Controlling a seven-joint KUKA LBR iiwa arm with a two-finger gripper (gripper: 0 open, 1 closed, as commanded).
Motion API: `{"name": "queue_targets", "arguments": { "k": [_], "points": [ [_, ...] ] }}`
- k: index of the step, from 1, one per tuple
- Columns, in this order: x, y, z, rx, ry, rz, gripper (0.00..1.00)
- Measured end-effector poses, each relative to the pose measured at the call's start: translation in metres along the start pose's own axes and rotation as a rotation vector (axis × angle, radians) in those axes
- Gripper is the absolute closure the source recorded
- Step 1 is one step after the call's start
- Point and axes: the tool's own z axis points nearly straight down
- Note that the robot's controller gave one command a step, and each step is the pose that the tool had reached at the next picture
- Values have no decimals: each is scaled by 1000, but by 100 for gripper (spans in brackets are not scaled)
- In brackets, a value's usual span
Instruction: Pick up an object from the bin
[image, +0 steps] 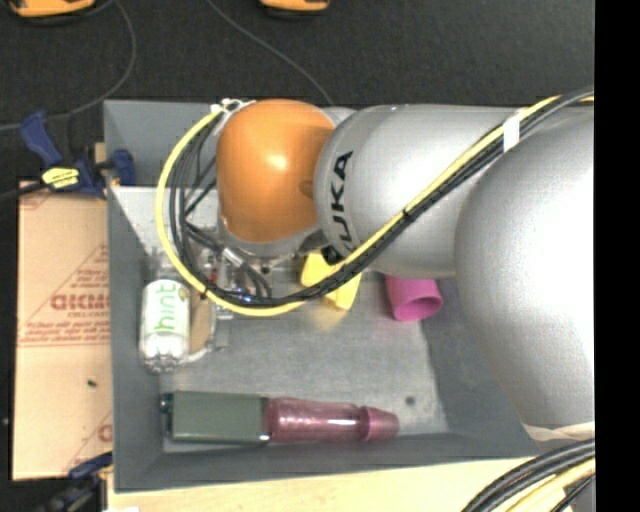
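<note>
Clear "hint" bottle (164, 320) lay against left wall of grey bin (330, 372), upright in view. Gripper (225, 288) sat low just right of the bottle, under the orange wrist cover (270, 165); whether it was released or clenched could not be told, nor whether it touched the bottle. Grey-green box (215, 417) and pink tube (330, 421) lay end to end along the near wall. Yellow piece (337, 290) was partly under the arm (430, 190), pink cup (413, 297) beside it.

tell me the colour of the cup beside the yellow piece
The cup is pink, seen best in the camera view.
</note>
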Motion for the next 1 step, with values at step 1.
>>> {"name": "queue_targets", "arguments": {
  "k": [1],
  "points": [
    [-41,-9,-5,-1,-8,-38,0]
  ]
}}
